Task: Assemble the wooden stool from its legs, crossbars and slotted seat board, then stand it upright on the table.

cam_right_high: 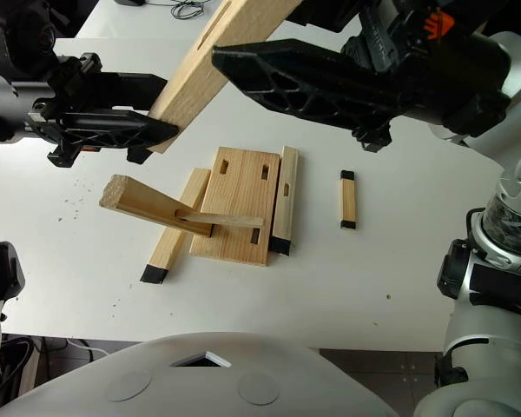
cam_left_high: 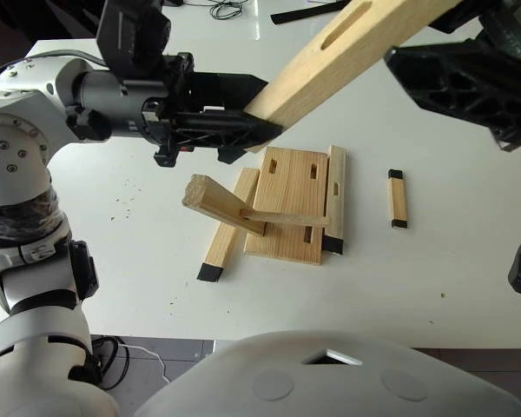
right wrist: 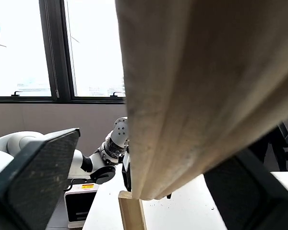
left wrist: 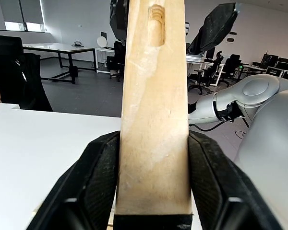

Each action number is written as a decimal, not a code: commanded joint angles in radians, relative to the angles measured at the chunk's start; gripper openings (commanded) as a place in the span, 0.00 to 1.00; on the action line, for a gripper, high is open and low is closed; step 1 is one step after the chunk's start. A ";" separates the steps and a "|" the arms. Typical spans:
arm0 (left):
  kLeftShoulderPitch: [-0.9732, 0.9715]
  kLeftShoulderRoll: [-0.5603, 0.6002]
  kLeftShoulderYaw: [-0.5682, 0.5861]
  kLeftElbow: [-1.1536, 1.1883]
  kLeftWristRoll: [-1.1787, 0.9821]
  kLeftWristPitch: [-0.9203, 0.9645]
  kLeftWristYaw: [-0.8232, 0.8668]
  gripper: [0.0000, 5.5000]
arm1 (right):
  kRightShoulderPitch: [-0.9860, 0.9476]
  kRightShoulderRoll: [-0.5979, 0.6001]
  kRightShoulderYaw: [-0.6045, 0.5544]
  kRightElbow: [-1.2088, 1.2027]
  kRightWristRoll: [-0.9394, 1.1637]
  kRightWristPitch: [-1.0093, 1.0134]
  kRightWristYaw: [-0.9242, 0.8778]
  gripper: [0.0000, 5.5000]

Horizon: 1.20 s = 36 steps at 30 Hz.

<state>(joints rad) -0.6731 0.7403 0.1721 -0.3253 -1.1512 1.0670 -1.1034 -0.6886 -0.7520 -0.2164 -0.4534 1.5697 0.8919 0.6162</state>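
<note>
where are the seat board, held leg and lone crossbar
seat board (cam_left_high: 291, 187), left eye view, bare middle
held leg (cam_left_high: 321, 78), left eye view, face below slot
lone crossbar (cam_left_high: 398, 199), left eye view, middle

This is looking like an open-plan office doubling as a robotics lab. Beyond the left tool (left wrist: 153, 182), long desks (left wrist: 57, 48) and black office chairs (left wrist: 207, 74) are standing in rows on a dark floor (left wrist: 86, 91). Behind the right tool (right wrist: 139, 187), tall windows (right wrist: 86, 48) are letting in daylight. Past both tools, loose cables (cam_left_high: 226, 7) are lying on the white tabletop (cam_left_high: 451, 278).
</note>
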 commanded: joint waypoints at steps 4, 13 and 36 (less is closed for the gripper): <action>0.029 0.030 -0.005 -0.047 -0.012 -0.013 -0.022 0.37 | -0.008 -0.003 0.025 -0.023 -0.034 -0.004 -0.002 0.73; 0.065 0.056 -0.032 -0.075 0.024 -0.051 -0.056 0.37 | 0.032 -0.007 0.021 -0.037 -0.124 -0.020 0.036 0.47; -0.002 0.058 -0.068 0.023 0.091 -0.068 0.006 0.67 | 0.024 -0.087 -0.070 -0.011 -0.327 -0.105 0.046 0.37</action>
<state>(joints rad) -0.6521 0.8027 0.1062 -0.3226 -1.0752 1.0112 -1.0993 -0.6345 -0.7954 -0.2181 -0.5003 1.3119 0.8265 0.6923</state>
